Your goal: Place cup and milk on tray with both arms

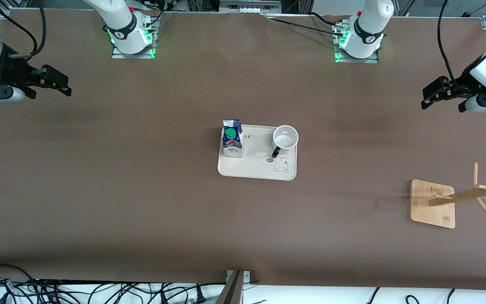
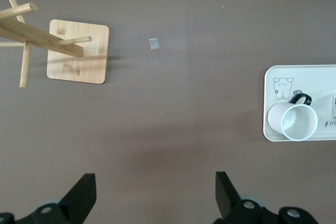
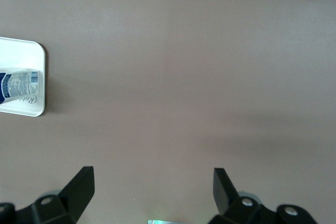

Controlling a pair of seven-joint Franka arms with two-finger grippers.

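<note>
The tray (image 1: 256, 169) lies at the middle of the bench (image 1: 141, 190), its long axis running between the two arms' ends. The milk (image 1: 232, 139) stands upright on the tray at the end toward the right arm. The cup (image 1: 285, 139) stands on the tray at the end toward the left arm, mouth up, handle turned toward the front camera. The left gripper (image 1: 430, 95) hangs over bare bench at its own end, well apart from the tray, fingers spread wide and empty. The right gripper (image 1: 59, 82) hangs likewise at its own end, fingers apart, holding nothing. Both items appear placed; no further grasp seems required. A wooden rack (image 1: 433, 203) stands nearer the front camera than the tray, toward the left arm's end.
</note>
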